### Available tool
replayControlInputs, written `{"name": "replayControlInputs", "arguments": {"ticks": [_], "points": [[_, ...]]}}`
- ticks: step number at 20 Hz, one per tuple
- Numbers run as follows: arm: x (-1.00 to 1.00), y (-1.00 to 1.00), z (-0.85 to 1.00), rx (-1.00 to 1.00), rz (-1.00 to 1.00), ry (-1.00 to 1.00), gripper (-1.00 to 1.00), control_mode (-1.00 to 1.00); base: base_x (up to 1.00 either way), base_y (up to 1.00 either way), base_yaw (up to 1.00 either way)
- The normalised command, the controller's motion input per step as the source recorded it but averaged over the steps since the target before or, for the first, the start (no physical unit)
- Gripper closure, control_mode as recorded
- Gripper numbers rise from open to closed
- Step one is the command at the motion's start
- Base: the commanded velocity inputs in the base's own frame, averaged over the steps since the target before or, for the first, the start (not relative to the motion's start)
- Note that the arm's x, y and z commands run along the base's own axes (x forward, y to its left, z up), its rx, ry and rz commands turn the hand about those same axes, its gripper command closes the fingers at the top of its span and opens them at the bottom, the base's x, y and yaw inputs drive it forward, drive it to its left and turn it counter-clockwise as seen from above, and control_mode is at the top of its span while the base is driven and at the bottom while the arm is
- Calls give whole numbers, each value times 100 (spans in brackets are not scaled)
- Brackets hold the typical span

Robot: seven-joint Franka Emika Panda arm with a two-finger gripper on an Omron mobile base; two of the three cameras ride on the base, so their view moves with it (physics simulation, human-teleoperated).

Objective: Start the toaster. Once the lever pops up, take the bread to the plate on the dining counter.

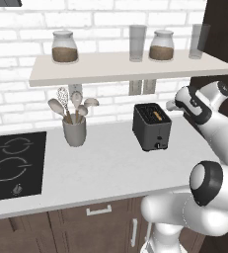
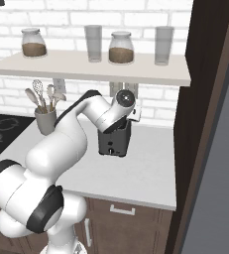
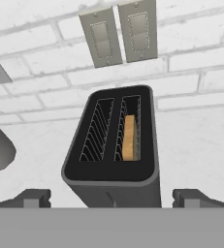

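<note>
The dark toaster (image 1: pixel 152 127) stands on the white worktop (image 1: pixel 105 168) near the brick wall, and it also shows in the right base view (image 2: pixel 115 141). From the hand camera I look down on the toaster (image 3: pixel 111 145). The golden-brown bread (image 3: pixel 129 138) sits low in its right slot, and the left slot is empty. The bread (image 1: pixel 157 116) shows as a thin strip from the left base camera. My gripper (image 3: pixel 112 198) hovers above the toaster's front end, open, with its fingertips (image 3: pixel 33 197) spread wider than the toaster and nothing between them. The plate and the dining counter are out of view.
A grey utensil cup (image 1: pixel 74 131) stands left of the toaster, and a black cooktop (image 1: pixel 12 163) lies further left. A shelf (image 1: pixel 125 68) with jars and glasses hangs overhead. Wall outlets (image 3: pixel 118 34) sit behind the toaster. A dark tall panel (image 2: pixel 205 124) closes the right side.
</note>
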Motion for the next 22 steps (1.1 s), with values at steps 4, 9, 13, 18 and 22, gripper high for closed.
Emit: {"name": "replayControlInputs", "arguments": {"ticks": [4,9,13,18,22], "points": [[0,0,0,0,0,0,-100,-100,0,0,0],[0,0,0,0,0,0,-100,-100,0,0,0],[0,0,0,0,0,0,-100,-100,0,0,0],[0,0,0,0,0,0,-100,-100,0,0,0],[0,0,0,0,0,0,-100,-100,0,0,0]]}}
